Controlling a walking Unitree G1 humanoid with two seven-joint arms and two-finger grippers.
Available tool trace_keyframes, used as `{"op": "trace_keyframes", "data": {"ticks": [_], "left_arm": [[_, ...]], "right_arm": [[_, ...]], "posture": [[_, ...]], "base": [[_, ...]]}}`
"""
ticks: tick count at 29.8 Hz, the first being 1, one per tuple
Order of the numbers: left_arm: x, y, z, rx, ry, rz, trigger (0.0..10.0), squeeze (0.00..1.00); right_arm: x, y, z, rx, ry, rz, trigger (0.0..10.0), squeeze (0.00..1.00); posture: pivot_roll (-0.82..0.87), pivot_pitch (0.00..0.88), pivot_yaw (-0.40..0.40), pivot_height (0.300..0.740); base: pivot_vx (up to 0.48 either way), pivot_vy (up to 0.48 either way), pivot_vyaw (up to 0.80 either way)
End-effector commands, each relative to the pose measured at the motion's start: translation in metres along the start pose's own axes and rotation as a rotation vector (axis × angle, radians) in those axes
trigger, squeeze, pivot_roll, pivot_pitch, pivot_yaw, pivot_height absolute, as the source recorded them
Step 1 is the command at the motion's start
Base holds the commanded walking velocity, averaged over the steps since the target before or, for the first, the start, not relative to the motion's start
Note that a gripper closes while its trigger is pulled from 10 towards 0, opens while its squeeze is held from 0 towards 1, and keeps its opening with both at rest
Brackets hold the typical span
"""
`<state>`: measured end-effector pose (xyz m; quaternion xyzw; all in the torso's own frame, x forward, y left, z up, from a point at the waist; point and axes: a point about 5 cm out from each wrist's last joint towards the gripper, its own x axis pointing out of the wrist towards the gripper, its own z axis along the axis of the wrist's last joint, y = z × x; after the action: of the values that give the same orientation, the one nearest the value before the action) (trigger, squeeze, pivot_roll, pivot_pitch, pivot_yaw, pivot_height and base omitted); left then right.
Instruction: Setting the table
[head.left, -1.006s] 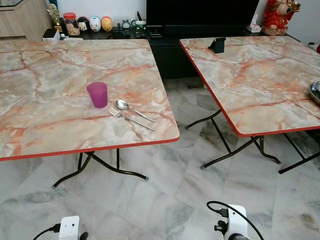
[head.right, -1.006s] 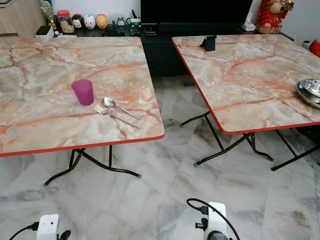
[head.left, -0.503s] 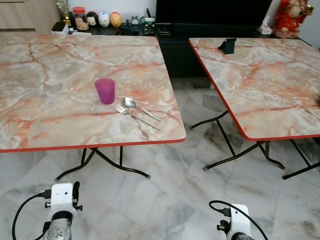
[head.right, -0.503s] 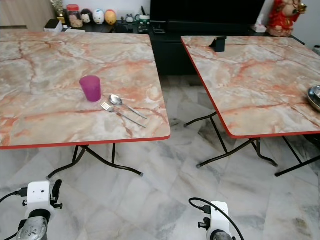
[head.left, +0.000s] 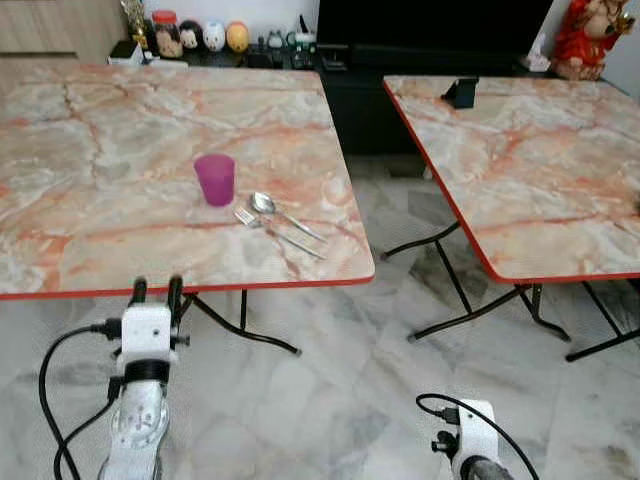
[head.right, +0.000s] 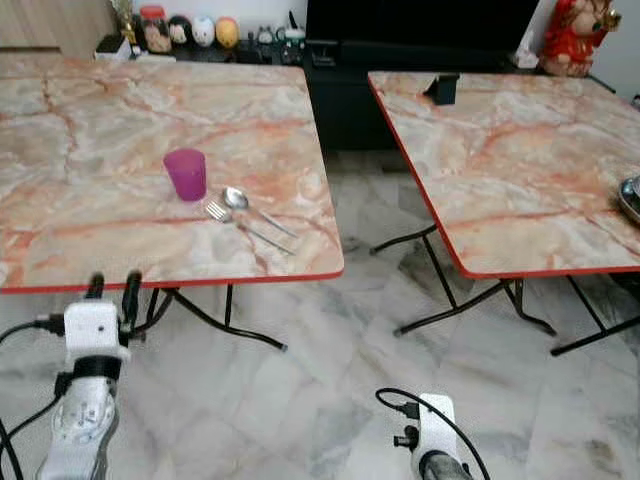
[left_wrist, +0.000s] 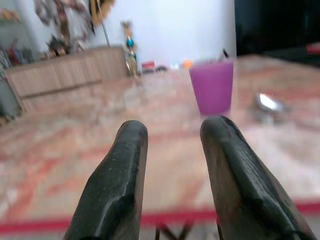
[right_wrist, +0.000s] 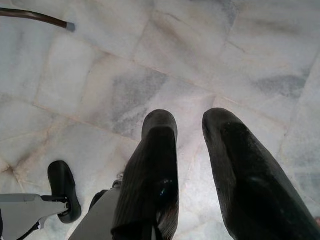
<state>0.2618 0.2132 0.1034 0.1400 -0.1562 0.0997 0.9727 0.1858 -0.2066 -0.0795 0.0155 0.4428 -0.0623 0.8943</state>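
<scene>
left gripper (head.left: 156, 291) at table (head.left: 90, 200) edge, jaws apart, empty | purple cup (head.left: 215, 179) ahead (we see cutlery beside) | right gripper (right_wrist: 192, 130) low, jaws apart

Two marble tables (head.left: 120, 130), one purple cup (head.left: 215, 179), one spoon (head.left: 266, 205), one fork (head.left: 262, 226).

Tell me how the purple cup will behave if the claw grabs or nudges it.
The purple translucent plastic cup looks empty, so probably light. Taller than wide on the smooth marble-pattern table, it may slide or tip. The left claw is open.
</scene>
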Motion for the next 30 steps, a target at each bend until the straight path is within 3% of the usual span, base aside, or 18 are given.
{"op": "trace_keyframes", "data": {"ticks": [1, 4, 6, 12, 20, 30], "left_arm": [[0.01, -0.002, 0.014, -0.02, -0.043, 0.016, 10.0, 0.0], [0.019, -0.008, 0.023, -0.042, -0.063, -0.019, 10.0, 0.0], [0.029, -0.019, 0.031, -0.106, -0.062, -0.063, 10.0, 0.0], [0.046, -0.038, 0.042, -0.119, -0.077, -0.147, 10.0, 0.0], [0.048, -0.04, 0.043, -0.129, -0.066, -0.182, 10.0, 0.0], [0.049, -0.045, 0.044, -0.136, -0.059, -0.207, 10.0, 0.0]], "right_arm": [[0.0, -0.006, 0.001, 0.002, 0.0, -0.011, 10.0, 0.0], [0.0, -0.006, 0.001, 0.004, -0.001, -0.011, 10.0, 0.0], [0.0, -0.007, 0.002, -0.01, -0.005, -0.017, 10.0, 0.0], [0.0, -0.005, 0.002, -0.004, -0.012, -0.012, 10.0, 0.0], [-0.001, -0.006, 0.0, -0.032, -0.013, -0.028, 10.0, 0.0], [-0.001, 0.001, -0.002, -0.042, -0.005, 0.0, 10.0, 0.0]], "posture": [[0.06, 0.0, -0.086, 0.74], [0.06, 0.0, -0.086, 0.74], [0.07, 0.0, -0.09, 0.74], [0.04, 0.0, -0.075, 0.74], [0.05, 0.0, -0.076, 0.74], [0.05, 0.0, -0.078, 0.74]], "base": [[0.0, 0.0, 0.0], [0.0, 0.0, 0.0], [0.0, 0.0, 0.0], [0.041, 0.0, 0.0], [0.282, 0.0, 0.4], [0.32, 0.0, 0.0]]}}
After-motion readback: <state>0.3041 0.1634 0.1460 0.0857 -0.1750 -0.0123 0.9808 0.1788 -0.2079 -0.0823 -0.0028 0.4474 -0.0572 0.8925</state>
